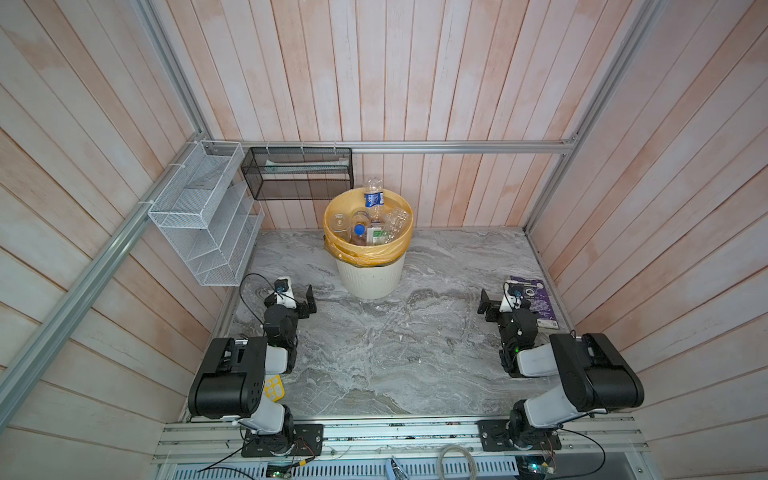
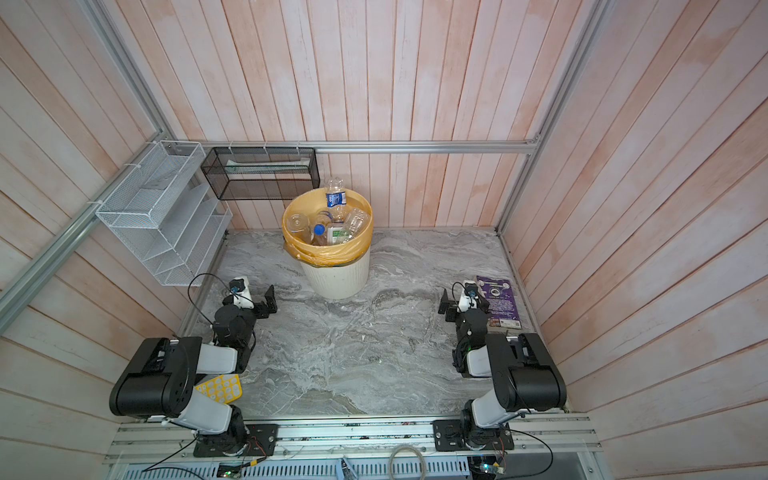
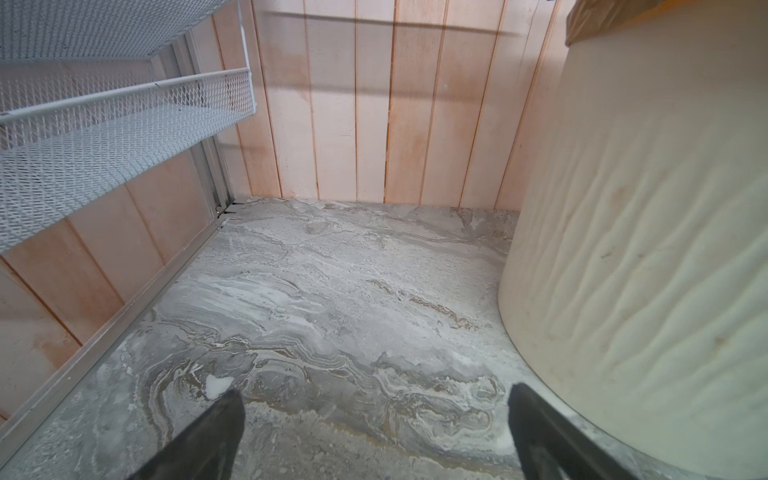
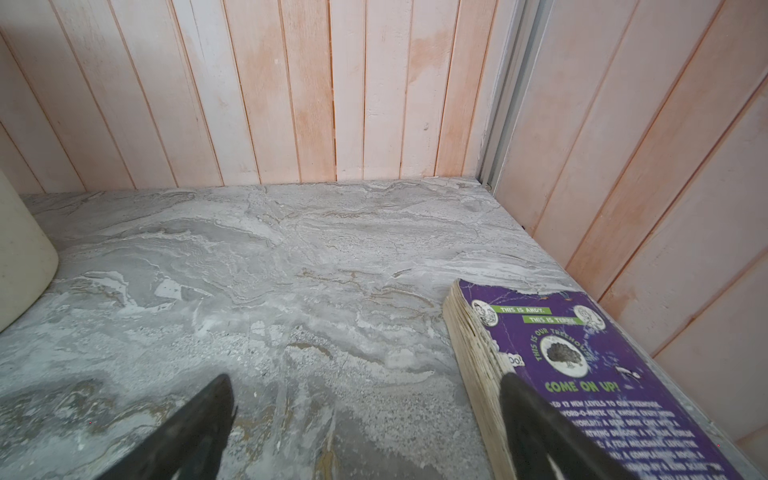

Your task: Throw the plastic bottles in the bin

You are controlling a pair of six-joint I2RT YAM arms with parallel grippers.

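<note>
Bright, even light (edges distorted).

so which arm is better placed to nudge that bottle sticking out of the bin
Left, probably: the left gripper sits open beside the bin; the right gripper, also open, is farther off by the purple book.

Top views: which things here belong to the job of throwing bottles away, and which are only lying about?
Belong to the job:
- plastic bottles, those visible already inside the bin
- bin

Just lying about:
- purple book
- yellow calculator
- white wire rack
- black mesh basket
</note>
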